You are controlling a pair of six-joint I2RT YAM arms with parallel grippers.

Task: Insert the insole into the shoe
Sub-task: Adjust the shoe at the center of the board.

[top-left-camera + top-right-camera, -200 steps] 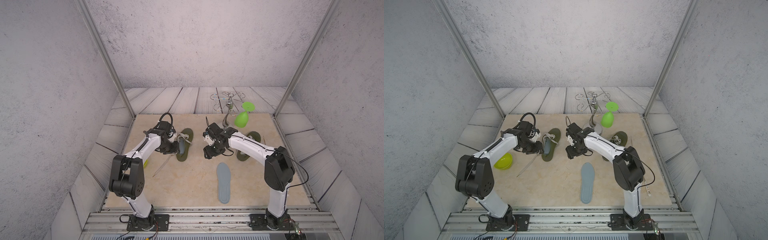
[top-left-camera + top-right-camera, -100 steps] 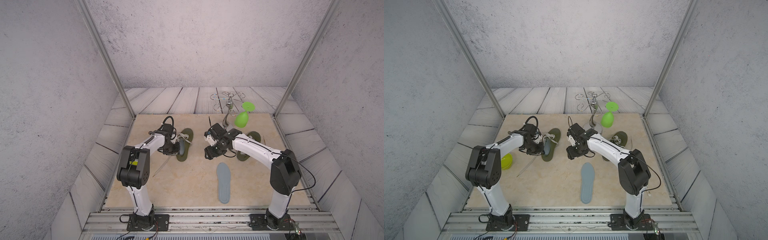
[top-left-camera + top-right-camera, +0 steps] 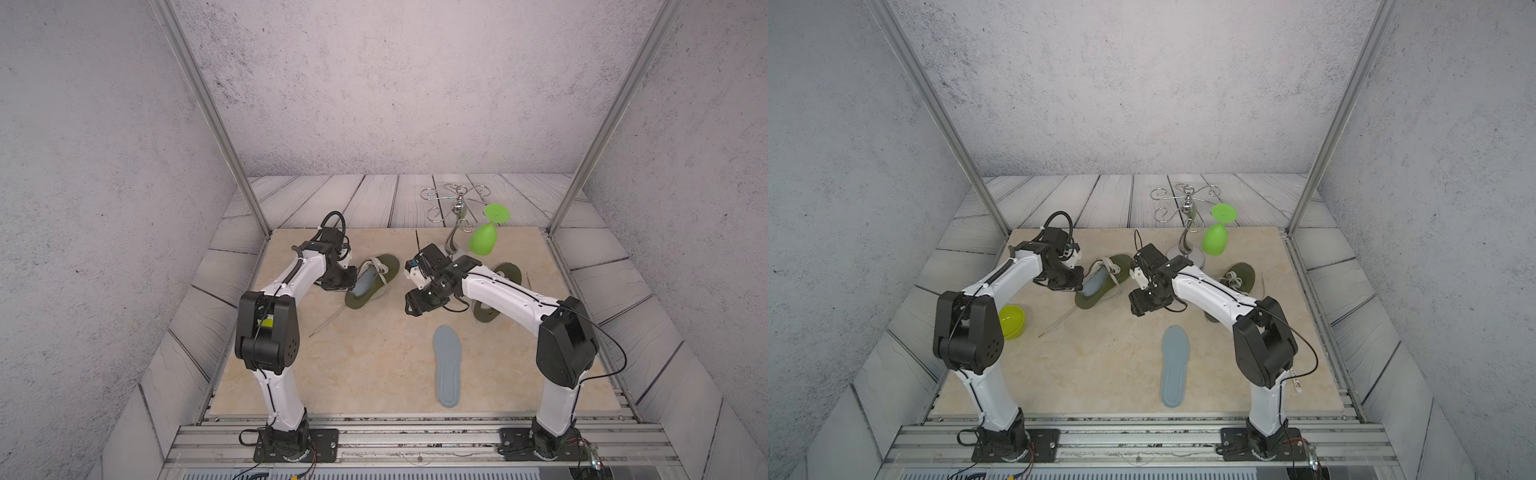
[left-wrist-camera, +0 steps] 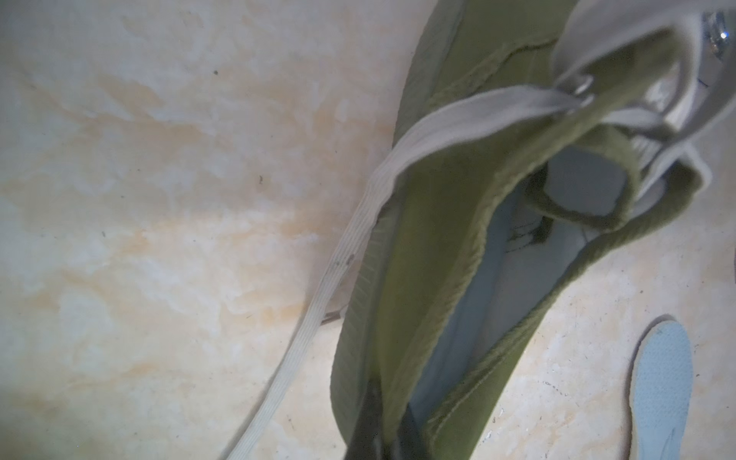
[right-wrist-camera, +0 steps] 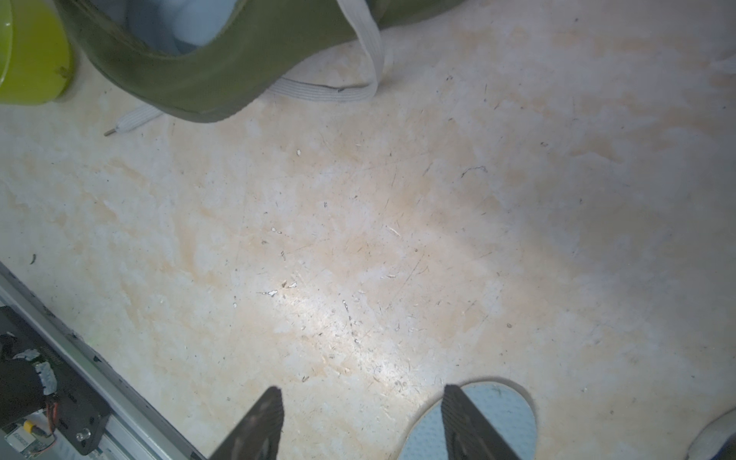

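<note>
1. Since a second ago, the left arm has swung its big elbow in toward the middle. The left gripper has snapped shut.
2. Far to the left, a yellow-green bowl sits on the table, right by the left arm.
3. The left gripper pinches the side wall of the green shoe, near the heel. Its fingers are squeezed tight on the cloth.
4. That shoe lies left of the middle, with its toe toward the back wall. A grey insole lies inside it. A white lace trails out over the table.
5. The right gripper hangs in the middle, near the shoe but not touching it. Its jaws are apart and hold nothing.
6. The loose insole lies flat on the table, closer to the front, not in any shoe. In the right wrist view, one finger hangs over its tip.
7. A second green shoe lies to the right, partly hidden behind the right arm.
8. At the back right stands a silver rack with a green glass upside down beside it.
</note>
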